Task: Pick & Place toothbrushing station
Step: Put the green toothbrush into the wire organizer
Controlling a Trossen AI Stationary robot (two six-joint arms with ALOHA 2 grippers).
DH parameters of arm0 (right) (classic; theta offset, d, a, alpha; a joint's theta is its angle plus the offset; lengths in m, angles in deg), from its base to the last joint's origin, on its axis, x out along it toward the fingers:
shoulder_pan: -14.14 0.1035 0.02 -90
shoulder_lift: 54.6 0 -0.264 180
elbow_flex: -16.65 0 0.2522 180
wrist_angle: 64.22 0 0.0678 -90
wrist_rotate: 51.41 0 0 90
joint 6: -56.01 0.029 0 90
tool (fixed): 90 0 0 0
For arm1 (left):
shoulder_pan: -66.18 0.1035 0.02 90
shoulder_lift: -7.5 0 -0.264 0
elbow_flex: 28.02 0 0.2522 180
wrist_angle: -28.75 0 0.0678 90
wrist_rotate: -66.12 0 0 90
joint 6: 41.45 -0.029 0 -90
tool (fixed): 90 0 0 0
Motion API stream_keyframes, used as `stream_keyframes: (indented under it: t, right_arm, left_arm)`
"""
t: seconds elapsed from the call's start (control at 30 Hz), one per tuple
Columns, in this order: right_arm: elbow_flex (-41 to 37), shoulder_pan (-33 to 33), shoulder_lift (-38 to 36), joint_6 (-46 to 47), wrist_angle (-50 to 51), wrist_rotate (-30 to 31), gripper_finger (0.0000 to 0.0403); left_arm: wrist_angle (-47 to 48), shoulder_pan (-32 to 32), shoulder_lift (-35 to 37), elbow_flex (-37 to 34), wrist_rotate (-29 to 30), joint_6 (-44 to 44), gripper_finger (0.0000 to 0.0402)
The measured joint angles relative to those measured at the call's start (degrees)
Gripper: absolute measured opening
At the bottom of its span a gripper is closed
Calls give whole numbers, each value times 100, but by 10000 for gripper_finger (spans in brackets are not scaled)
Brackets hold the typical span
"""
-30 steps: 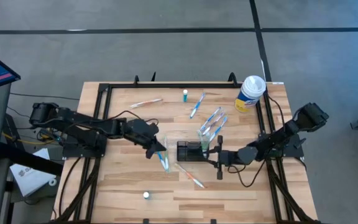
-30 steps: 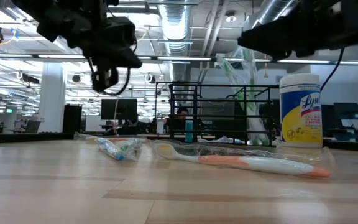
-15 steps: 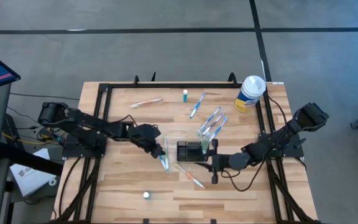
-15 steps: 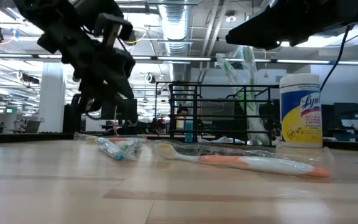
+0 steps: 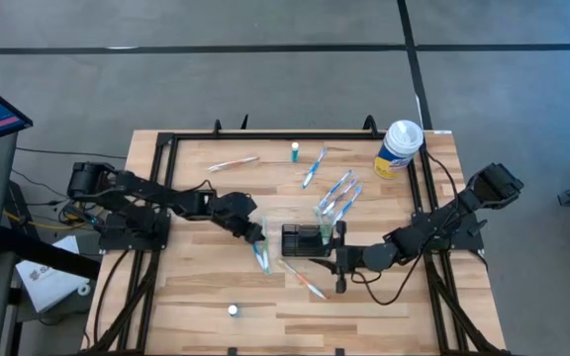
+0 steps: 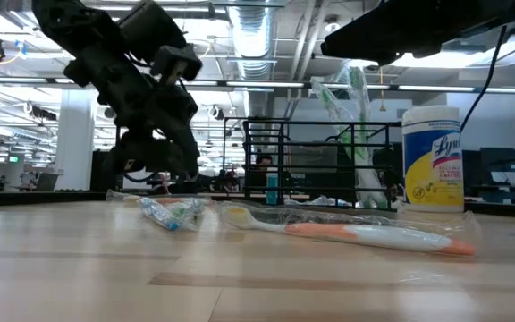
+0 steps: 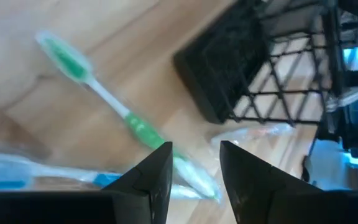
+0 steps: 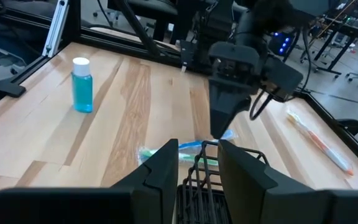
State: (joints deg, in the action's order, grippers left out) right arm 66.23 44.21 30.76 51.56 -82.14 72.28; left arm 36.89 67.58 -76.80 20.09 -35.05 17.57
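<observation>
The toothbrushing station is a small black wire holder standing at the table's middle; it also shows in the left wrist view. My left gripper hangs open, tipped, just left of it. It is low over a wrapped green toothbrush, whose handle runs between the fingers; whether they touch it I cannot tell. My right gripper is open at the station's right end. Its fingers are above the wire rim, and I see no contact.
A wrapped orange toothbrush lies near of the station, and three wrapped blue ones lie by its far right corner. More brushes, a blue bottle and a wipes canister stand toward the far edge. A small white thing sits near the front.
My left gripper has gone down toward the wrapped green toothbrush, tipped from one slant to another, and opened. My right gripper has barely moved, and is still at the station's right end. The station and the toothbrushes have stayed where they were.
</observation>
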Motion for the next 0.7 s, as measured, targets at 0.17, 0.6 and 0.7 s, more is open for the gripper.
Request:
stream_keyframes:
  t: [0.17,0.6,0.7]
  right_arm:
    - [2,-17,0,2,14,0,103]
    - [2,-2,0,26,120,-3,103]
    - [2,-2,0,65,120,-4,103]
  left_arm:
    - [85,306,-297,176,-300,-2,122]
    - [480,672,-1247,718,-1058,-22,117]
    - [490,819,-1253,718,-979,-24,117]
